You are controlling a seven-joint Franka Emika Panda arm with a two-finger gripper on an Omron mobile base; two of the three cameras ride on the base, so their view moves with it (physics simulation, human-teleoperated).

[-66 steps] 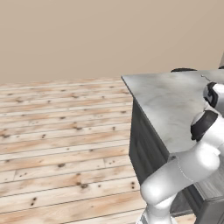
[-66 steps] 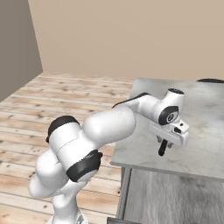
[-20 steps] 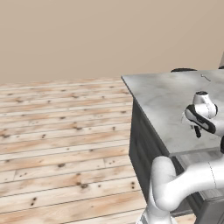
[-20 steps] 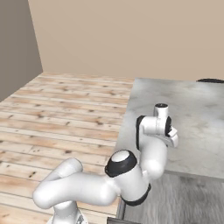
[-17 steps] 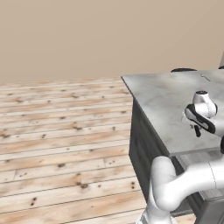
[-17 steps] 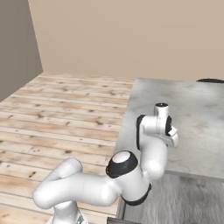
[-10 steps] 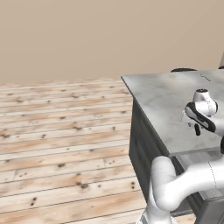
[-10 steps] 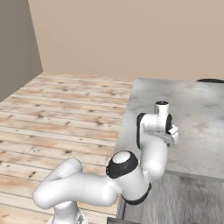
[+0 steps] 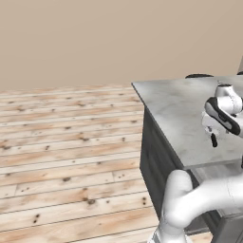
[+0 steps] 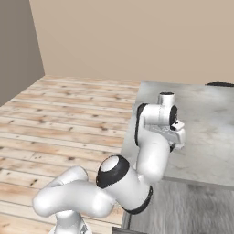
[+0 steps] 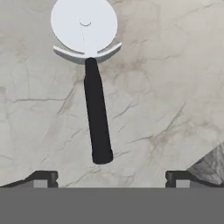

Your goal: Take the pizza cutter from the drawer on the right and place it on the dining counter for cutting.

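Marbled bench [image 11: 175, 65] carries the pizza cutter [image 11: 94, 100], lying flat and free; tool [image 11: 111, 177] above it, fingers spread, empty. Placement appears done; only retreat left.

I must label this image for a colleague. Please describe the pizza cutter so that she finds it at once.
Look at the light grey marbled dining counter. The pizza cutter lies flat on it, just beyond the open gripper. Its round white wheel and slim black handle stand out.
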